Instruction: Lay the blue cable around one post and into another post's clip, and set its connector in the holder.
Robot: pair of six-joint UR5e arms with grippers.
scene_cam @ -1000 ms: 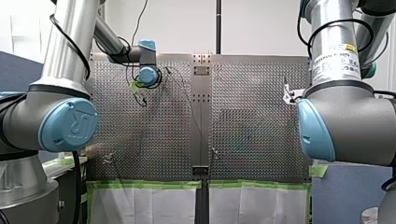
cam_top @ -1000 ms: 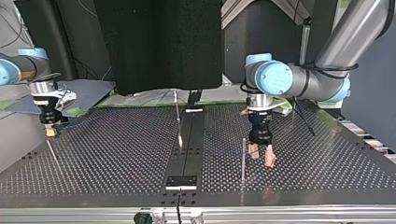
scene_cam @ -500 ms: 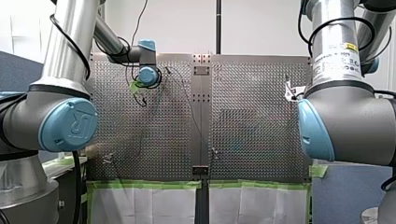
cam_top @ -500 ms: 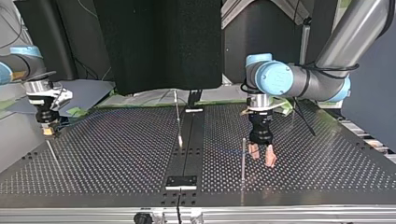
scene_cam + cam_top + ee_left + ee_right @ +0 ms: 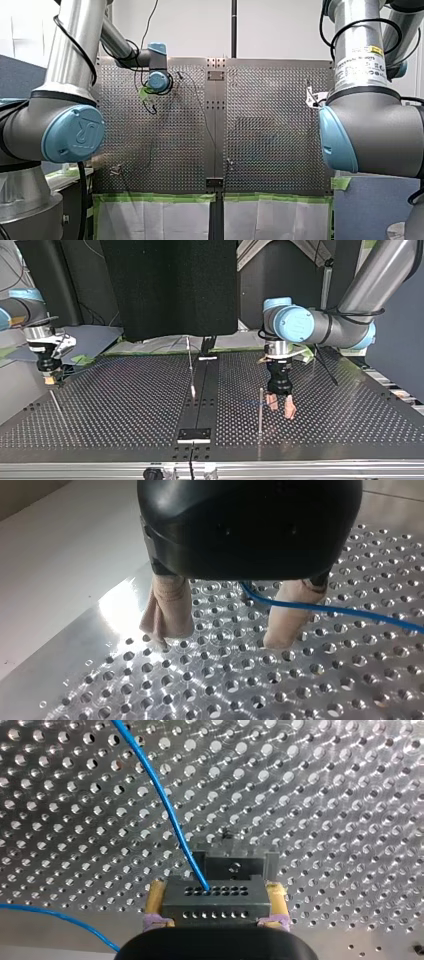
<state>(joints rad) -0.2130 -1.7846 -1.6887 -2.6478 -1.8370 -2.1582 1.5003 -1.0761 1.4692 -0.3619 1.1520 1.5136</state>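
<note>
My left arm (image 5: 320, 325) comes in from the top view's right with its elbow bent and its wrist pointing straight down. The left tool (image 5: 280, 408) hangs just above the perforated surface (image 5: 125, 410), beside a thin upright post (image 5: 260, 410). Its beige fingers (image 5: 167, 607) stand apart and grip nothing, and the blue cable (image 5: 330, 610) crosses in front of one of them. The right tool (image 5: 216, 892) clamps the grey connector (image 5: 200, 910) between yellow pads, just short of the dark holder (image 5: 235, 862). The cable leaves the connector's holed face and runs ahead, away from the tool. The print on a label (image 5: 360, 62) on my right arm is too small to read.
</note>
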